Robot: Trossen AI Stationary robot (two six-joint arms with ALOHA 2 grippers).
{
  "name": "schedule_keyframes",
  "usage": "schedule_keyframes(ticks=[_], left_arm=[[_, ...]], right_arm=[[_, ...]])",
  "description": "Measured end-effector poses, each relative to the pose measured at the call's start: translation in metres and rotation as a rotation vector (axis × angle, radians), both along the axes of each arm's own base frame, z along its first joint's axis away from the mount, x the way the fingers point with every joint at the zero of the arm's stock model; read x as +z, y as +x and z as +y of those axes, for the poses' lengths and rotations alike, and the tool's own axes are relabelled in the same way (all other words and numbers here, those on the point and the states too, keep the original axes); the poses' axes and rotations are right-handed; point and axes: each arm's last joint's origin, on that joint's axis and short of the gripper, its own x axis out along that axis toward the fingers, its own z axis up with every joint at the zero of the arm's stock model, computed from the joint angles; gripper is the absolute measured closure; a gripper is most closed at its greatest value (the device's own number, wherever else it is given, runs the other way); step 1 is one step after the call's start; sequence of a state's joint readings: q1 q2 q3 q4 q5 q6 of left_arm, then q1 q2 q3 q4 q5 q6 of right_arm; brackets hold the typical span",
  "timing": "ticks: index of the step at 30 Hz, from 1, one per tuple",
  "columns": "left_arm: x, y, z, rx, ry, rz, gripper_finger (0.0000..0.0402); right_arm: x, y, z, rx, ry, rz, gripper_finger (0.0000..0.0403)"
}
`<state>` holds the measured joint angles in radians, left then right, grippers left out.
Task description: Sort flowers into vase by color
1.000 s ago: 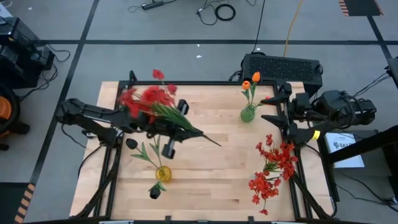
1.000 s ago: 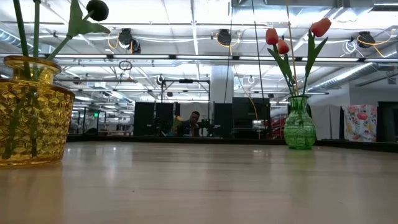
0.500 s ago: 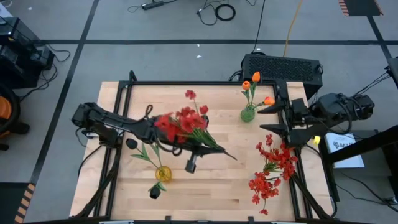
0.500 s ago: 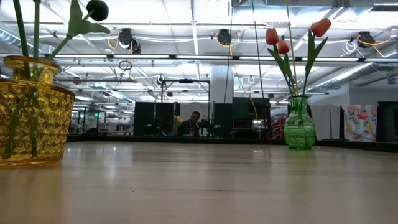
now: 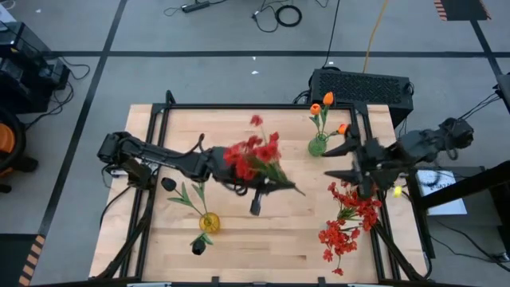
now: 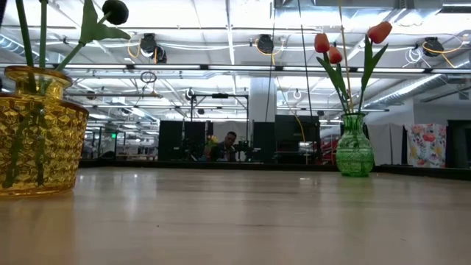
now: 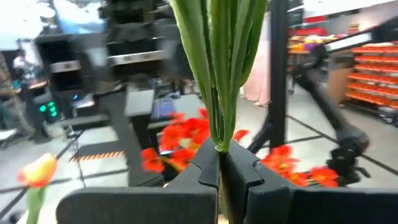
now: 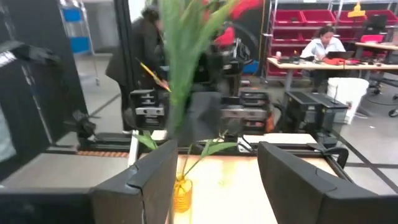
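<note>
My left gripper [image 5: 267, 182] [image 7: 219, 149] hangs over the middle of the table, shut on a bunch of red flowers [image 5: 251, 151]. My right gripper [image 5: 339, 161] [image 8: 214, 162] is open, just right of the bunch's stem end [image 5: 293, 189], pointing at it and touching nothing. A green vase [image 5: 317, 146] [image 6: 355, 147] holds orange tulips [image 6: 379, 32]. A yellow vase [image 5: 209, 222] [image 6: 37, 132] holds black tulips [image 6: 115, 10]. More red flowers [image 5: 351, 215] lie on the table's right side. Neither gripper shows in the low view. My left gripper pinches the red bunch's green stems [image 7: 217, 134] between its two fingers, which lie across them. The bunch is lifted clear of the table, blooms toward the left arm and the leafy stem end [image 5: 293, 189] sticking out toward the right arm.
Bare wood lies between the two vases and along the near edge [image 5: 271, 255]. A black box [image 5: 362, 84] sits behind the table's far right corner. People show far off in the room behind.
My left gripper has carried the red bunch from the table's left toward its middle and right, the stems swinging toward the right arm. My right gripper has moved toward the table's left, nearer the bunch, and stays open.
</note>
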<state>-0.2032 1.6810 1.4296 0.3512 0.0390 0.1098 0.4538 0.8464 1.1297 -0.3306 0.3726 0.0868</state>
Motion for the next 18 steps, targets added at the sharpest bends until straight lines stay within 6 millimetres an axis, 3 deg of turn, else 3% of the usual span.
schedule_keyframes(ticks=[5,12,18], left_arm=[[-0.004,0.003,0.015,0.024,-0.04,0.055,0.0399],[-0.007,0.003,0.014,-0.004,-0.028,0.075,0.0399],[-0.008,0.003,0.014,0.005,-0.026,0.091,0.0399]], right_arm=[[-0.005,0.028,0.013,0.0,-0.042,0.028,0.0188],[0.008,0.053,0.024,-0.049,-0.06,0.029,0.0188],[0.013,0.07,0.03,-0.064,0.034,0.092,0.0188]])
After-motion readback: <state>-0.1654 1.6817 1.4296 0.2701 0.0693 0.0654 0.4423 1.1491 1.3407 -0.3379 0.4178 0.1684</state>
